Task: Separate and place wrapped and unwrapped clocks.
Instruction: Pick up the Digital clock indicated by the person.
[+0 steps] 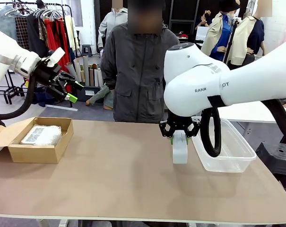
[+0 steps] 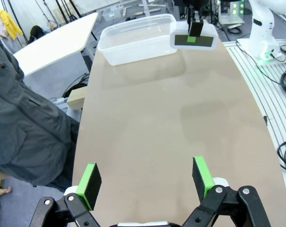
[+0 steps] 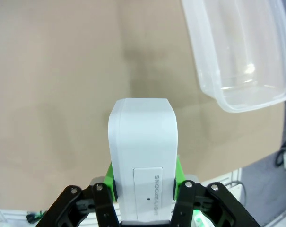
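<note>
Smooth white rounded clock between green pads.

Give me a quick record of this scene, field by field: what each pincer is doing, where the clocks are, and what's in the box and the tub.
left pincer: open, holding nothing, raised above the table's left end
right pincer: shut on the bare clock, hanging just left of the tub
bare clock: white, lifted off the table, label reads SNOOZE/LIGHT
wrapped clock: lying in the box
box: brown cardboard, open, on the table's left
tub: clear plastic, on the table's right, looks empty
person: standing at the far side, hands not on the table
</note>
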Tool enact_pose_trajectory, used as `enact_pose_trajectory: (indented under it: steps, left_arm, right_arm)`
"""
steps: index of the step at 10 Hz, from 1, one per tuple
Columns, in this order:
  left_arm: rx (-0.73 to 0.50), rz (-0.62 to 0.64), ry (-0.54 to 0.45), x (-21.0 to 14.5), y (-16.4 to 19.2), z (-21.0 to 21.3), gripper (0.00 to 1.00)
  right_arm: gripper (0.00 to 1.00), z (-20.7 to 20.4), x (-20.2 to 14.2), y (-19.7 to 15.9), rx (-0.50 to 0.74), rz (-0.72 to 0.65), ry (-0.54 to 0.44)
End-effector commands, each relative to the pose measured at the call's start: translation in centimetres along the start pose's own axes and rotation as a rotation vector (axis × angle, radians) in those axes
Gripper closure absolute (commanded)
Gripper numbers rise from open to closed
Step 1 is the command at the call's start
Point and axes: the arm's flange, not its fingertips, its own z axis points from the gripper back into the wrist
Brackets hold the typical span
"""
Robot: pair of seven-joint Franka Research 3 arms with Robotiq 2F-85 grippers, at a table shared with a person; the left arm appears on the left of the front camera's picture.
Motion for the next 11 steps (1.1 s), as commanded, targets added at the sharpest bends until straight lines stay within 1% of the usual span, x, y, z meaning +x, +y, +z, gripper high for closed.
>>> enact_pose_trajectory:
  steps: [1,3,5,6,8,9,10,11]
  left_arm:
    - [0.011,-0.004,0.0,0.1,-0.5,0.0,0.0]
    - [0.011,-0.004,0.0,0.1,-0.5,0.0,0.0]
    - [0.011,-0.004,0.0,0.1,-0.5,0.0,0.0]
    - [0.011,-0.004,0.0,0.1,-0.5,0.0,0.0]
    - [0.011,-0.004,0.0,0.1,-0.5,0.0,0.0]
    - [0.011,-0.004,0.0,0.1,-0.5,0.0,0.0]
    - [0.011,-0.004,0.0,0.1,-0.5,0.0,0.0]
    - [0.011,-0.004,0.0,0.1,-0.5,0.0,0.0]
  right_arm:
    - [1.0,2.9,0.6,-0.9,0.069,0.073,0.063]
    - [1.0,5.5,1.3,-1.5,0.121,0.142,0.149]
    - [1.0,7.5,2.0,-2.1,0.154,0.196,0.19]
    - [1.0,8.3,2.3,-2.4,0.158,0.217,0.181]
    - [1.0,10.1,2.7,-3.5,0.19,0.302,0.155]
    - [1.0,10.7,3.1,-3.9,0.172,0.359,0.165]
    - [1.0,11.1,3.6,-4.3,0.166,0.383,0.149]
    - [1.0,11.4,4.0,-4.9,0.174,0.411,0.105]
